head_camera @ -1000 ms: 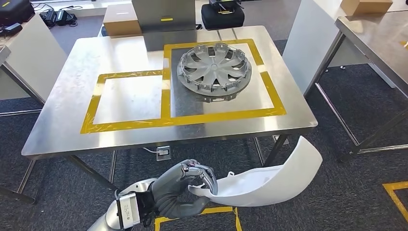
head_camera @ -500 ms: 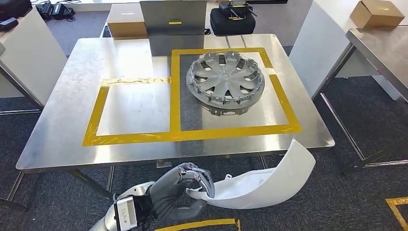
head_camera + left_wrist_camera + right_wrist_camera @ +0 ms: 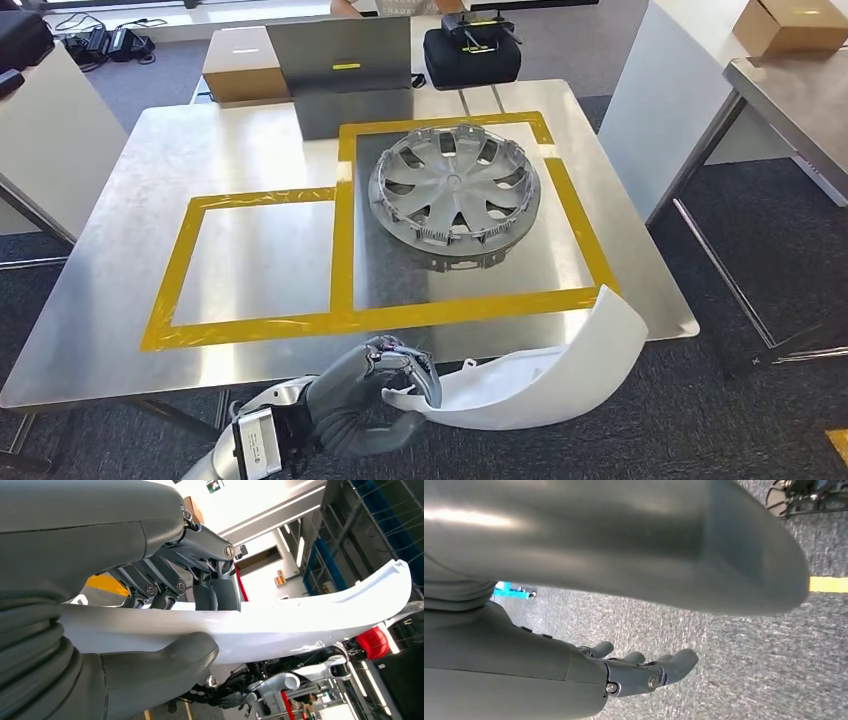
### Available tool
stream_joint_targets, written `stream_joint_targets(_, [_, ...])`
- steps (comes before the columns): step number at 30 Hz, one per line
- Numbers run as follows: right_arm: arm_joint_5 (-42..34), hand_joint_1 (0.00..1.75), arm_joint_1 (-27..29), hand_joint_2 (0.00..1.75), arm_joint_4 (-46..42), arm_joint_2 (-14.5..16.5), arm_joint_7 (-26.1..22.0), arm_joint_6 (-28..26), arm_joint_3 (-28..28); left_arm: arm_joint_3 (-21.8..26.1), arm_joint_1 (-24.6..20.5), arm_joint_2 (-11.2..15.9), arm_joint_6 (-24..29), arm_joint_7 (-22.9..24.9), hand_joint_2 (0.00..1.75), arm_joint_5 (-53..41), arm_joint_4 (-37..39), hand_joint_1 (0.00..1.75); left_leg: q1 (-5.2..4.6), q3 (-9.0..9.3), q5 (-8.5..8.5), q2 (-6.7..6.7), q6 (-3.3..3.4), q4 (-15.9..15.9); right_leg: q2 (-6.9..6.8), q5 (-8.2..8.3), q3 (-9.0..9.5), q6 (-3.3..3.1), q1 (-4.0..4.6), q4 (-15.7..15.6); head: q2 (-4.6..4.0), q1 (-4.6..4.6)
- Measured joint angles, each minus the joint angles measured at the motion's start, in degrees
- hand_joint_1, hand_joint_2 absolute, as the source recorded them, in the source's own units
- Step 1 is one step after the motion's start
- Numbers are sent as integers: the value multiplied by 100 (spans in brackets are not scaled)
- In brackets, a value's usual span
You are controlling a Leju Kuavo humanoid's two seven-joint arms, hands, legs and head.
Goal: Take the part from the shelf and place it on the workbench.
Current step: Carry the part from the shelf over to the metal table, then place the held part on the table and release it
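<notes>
Against the frame half a second earlier, the whole head view has shifted: the steel tabletop (image 3: 120,290) sits lower and slightly left in the picture, so the camera has moved, not the objects. The left hand (image 3: 375,395) keeps its grip on the white curved part (image 3: 540,375), fingers over the top edge and thumb beneath, as the left wrist view confirms (image 3: 165,630).

The part is carried high, in front of the tabletop's near edge, its raised right end overlapping the near right corner in the picture; it does not touch the edge.

On the tabletop, yellow tape (image 3: 345,250) marks two adjoining rectangles. The silver wheel cover (image 3: 455,195) lies inside the right rectangle, leaving a bare strip along that rectangle's near side. The left rectangle holds nothing. A grey upright panel (image 3: 340,75) stands at the far edge.

The right hand (image 3: 644,672) hangs over grey carpet (image 3: 749,670), fingers loosely extended and apart, holding nothing.

To the right, a second steel table (image 3: 800,110) stands well apart across open carpet.
</notes>
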Motion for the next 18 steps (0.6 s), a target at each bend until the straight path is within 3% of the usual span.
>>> stream_joint_targets(1, [0,0,5,0,0,1,3,1,0,3,9,7,-1,1,175,-1,3,175,6,-161,-96,2,-11,102,2,-57,63,1,-1,0,0,-1])
stream_joint_targets(2, [0,0,8,0,0,1,3,1,0,7,15,12,-3,-1,175,-4,7,175,10,-233,-72,3,-15,22,5,-118,138,6,-3,0,0,-2])
stream_joint_targets(3, [0,0,10,0,0,1,1,0,0,13,20,15,-8,-2,175,-14,8,175,12,-223,107,6,-12,-226,8,-182,222,15,-4,0,0,-2])
stream_joint_targets(5, [0,0,7,0,0,1,-10,-2,0,25,38,19,-20,-12,175,-35,10,175,7,-135,741,25,24,-929,15,-321,358,57,2,14,0,-9])
stream_joint_targets(7, [1,0,-5,0,0,-3,-17,-7,0,34,68,21,-29,-26,175,-52,11,175,-8,-90,1120,38,90,-1326,18,-444,422,128,20,16,0,-8])
stream_joint_targets(10, [2,0,-18,0,0,-20,-17,-25,0,56,79,-7,-35,-57,175,-93,-3,175,-6,15,1108,20,208,-1403,13,-465,488,226,23,97,0,3])
stream_joint_targets(11, [3,0,-30,0,0,-24,-15,-32,0,64,80,-22,-32,-74,175,-119,-7,175,2,82,1078,18,245,-1425,10,-440,428,254,17,269,0,6])
stream_joint_targets(13, [5,0,-53,0,0,-35,10,-49,0,74,114,-37,-9,-142,175,-187,-8,175,13,207,1001,22,296,-1450,5,-521,52,311,4,874,0,20])
stream_joint_targets(15, [9,0,-52,0,0,-44,51,-57,0,76,187,-38,39,-232,175,-239,4,175,12,297,917,22,317,-1452,5,-812,-445,347,1,1474,0,29])
stream_joint_targets(16, [10,0,-45,0,0,-46,64,-57,0,79,226,-37,64,-266,175,-258,13,175,11,347,874,15,318,-1452,5,-927,-622,351,-1,1601,0,31])
stream_joint_targets(17, [11,0,-41,0,0,-46,73,-57,0,84,257,-38,85,-288,175,-270,26,175,11,403,830,5,314,-1452,5,-931,-717,344,-2,1562,0,33])
stream_joint_targets(18, [13,0,-42,0,0,-45,78,-58,0,103,279,-40,107,-307,175,-280,42,175,11,467,781,-4,304,-1452,5,-796,-730,330,-3,1364,0,35])
